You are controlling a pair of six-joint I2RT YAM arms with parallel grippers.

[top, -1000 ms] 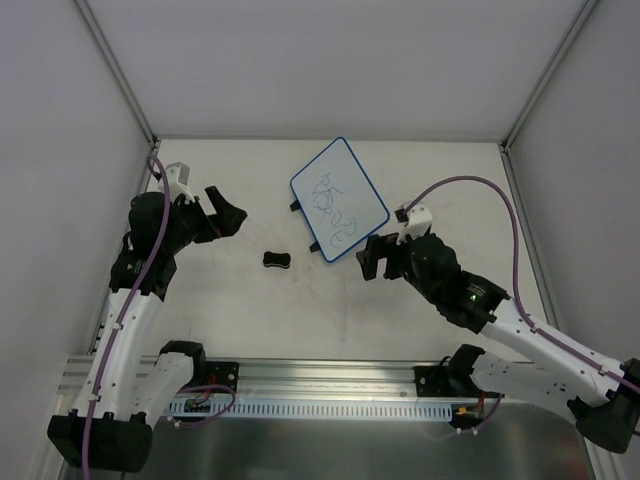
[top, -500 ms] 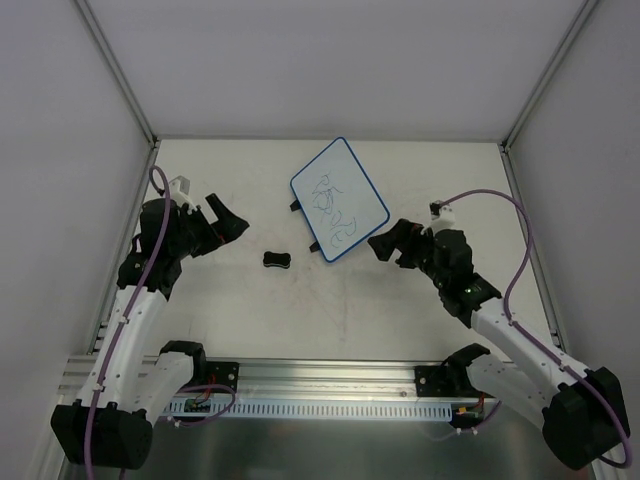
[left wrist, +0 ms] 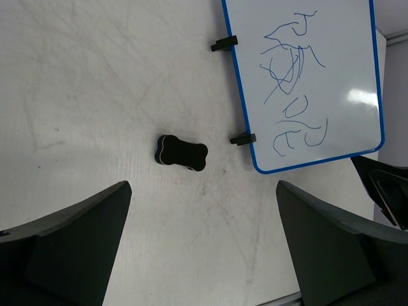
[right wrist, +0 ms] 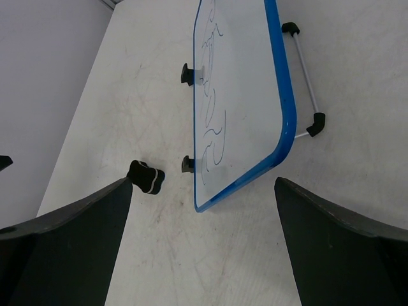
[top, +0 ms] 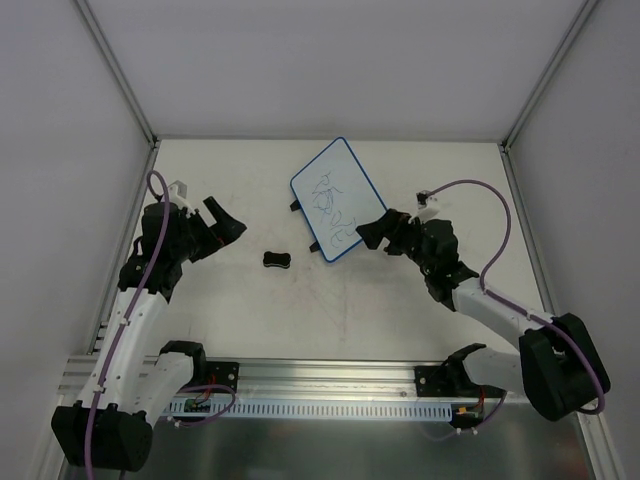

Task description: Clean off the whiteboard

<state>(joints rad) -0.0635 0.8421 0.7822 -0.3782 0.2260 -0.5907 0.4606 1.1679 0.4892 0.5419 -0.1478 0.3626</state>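
Pale walls (top: 330, 60) and slim metal frame posts (top: 113, 68) close in a cream table (top: 330, 310) whose top carries faint scuffs.

At the table's left edge the left gripper (top: 228, 220) hangs above the surface with its jaws spread wide and nothing between them. Its wrist view shows both dark fingers (left wrist: 70, 248) clear of everything.

To its right, nearer the middle of the table, a small black bone-shaped eraser (top: 277, 260) lies flat on the surface, untouched by either arm. It sits just off the whiteboard's left near side, close to one of the board's black feet (left wrist: 243, 138).

The whiteboard (top: 340, 200) stands in the far half of the table, about midway between the left and right edges. It is turned at an angle and propped at a tilt on its feet and a thin wire stand (right wrist: 305, 76). Blue scribbles (left wrist: 290, 89) cover its face.

Just beside the board's right near corner, the right gripper (top: 373, 232) is likewise fully parted and holds nothing. In its wrist view the corner lies ahead of the fingers, apart from them.
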